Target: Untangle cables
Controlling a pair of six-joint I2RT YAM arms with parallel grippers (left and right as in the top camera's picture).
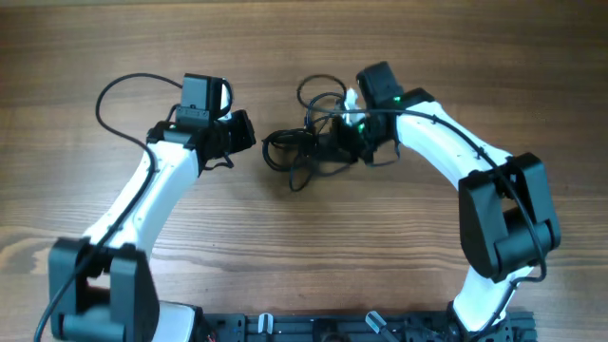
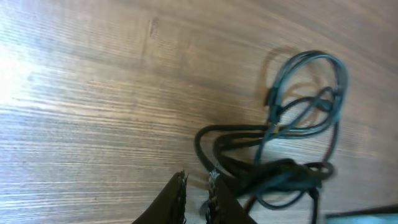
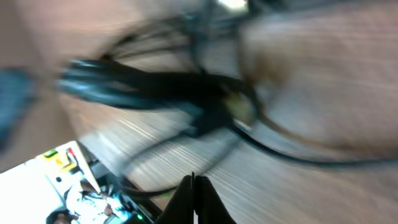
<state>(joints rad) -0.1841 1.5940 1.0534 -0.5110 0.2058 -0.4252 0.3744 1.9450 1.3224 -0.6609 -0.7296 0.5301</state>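
Both arms rose nearest the overhead lens, the left arm (image 1: 152,190) and the right arm (image 1: 446,142) bending inward from the near edge of the table (image 1: 95,57). That pale wooden table carried everything else.

Midway across its width, and somewhat toward the far edge, lay the cables (image 1: 309,147): thin black cords bunched into a dense clump, with a few loose loops spilling toward the far edge and the near edge. They looked light, limp and smooth-skinned, so a pull would likely drag the whole clump across the wood rather than free a strand. Better holds seemed to be an outer loop standing clear of the knot, or a cord just behind its plug, with the other gripper pinning the clump.

At the bundle's left, the left gripper (image 2: 198,183) had its jaws drawn almost together, with only a thin slit between them and nothing visible in it. One cord curved just beside a fingertip. The right gripper (image 3: 194,183) sat over the bundle's right side with its jaws fully closed. Its wrist view was badly smeared, so a strand may have been pinched there, but I could not tell.

Smallest of all, a plug end (image 2: 272,98) sat on one loop, clear of the knot.
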